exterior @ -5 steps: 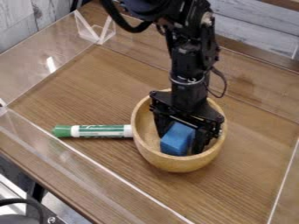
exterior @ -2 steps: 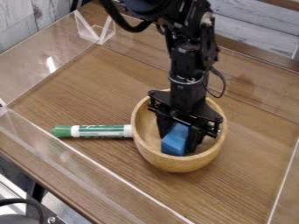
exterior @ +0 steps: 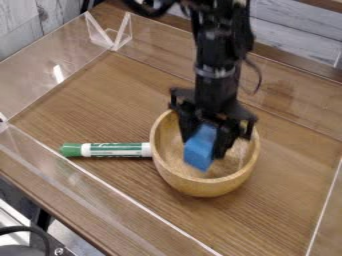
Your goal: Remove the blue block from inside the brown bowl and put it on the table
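The blue block (exterior: 201, 149) hangs above the inside of the brown bowl (exterior: 203, 176), lifted off its bottom. My gripper (exterior: 205, 135) points straight down and is shut on the block's upper part; the lower half of the block shows below the fingertips. The light wooden bowl rests on the dark wood-grain table (exterior: 120, 90), right of centre. The black arm rises from the gripper toward the top of the view.
A green-and-white marker (exterior: 104, 150) lies on the table just left of the bowl. Low clear acrylic walls (exterior: 34, 175) edge the tabletop, with a clear bracket (exterior: 110, 36) at the far side.
The jaws closed on the blue block inside the bowl, then the gripper rose with it, so the block now hangs higher within the bowl's opening.
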Controlling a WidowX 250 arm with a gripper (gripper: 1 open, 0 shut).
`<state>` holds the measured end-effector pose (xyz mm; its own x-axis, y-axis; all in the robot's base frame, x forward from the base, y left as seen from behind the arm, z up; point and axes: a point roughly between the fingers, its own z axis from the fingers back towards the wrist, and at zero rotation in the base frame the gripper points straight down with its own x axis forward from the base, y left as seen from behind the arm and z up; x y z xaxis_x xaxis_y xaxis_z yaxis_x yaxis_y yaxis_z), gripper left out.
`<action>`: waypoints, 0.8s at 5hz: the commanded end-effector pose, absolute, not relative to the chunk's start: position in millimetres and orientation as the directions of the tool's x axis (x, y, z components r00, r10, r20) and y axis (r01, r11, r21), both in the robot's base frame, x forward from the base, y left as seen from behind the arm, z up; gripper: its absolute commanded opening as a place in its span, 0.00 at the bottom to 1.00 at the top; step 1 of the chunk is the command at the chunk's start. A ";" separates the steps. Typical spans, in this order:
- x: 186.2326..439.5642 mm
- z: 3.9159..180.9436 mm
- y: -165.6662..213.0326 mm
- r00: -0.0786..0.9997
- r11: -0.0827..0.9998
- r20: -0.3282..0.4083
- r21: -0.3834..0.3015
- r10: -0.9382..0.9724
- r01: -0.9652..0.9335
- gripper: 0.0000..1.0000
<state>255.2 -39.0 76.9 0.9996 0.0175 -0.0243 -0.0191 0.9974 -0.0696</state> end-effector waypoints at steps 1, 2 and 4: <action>270.8 128.2 -28.6 0.995 0.997 0.082 -0.061 0.057 -0.052 0.00; 279.1 157.8 -13.0 0.988 0.995 0.125 -0.055 0.090 -0.084 0.00; 281.6 185.1 21.3 0.977 0.992 0.175 -0.047 0.120 -0.113 0.00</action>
<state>275.7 19.9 162.3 0.9886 0.1210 0.0896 -0.1170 0.9920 -0.0477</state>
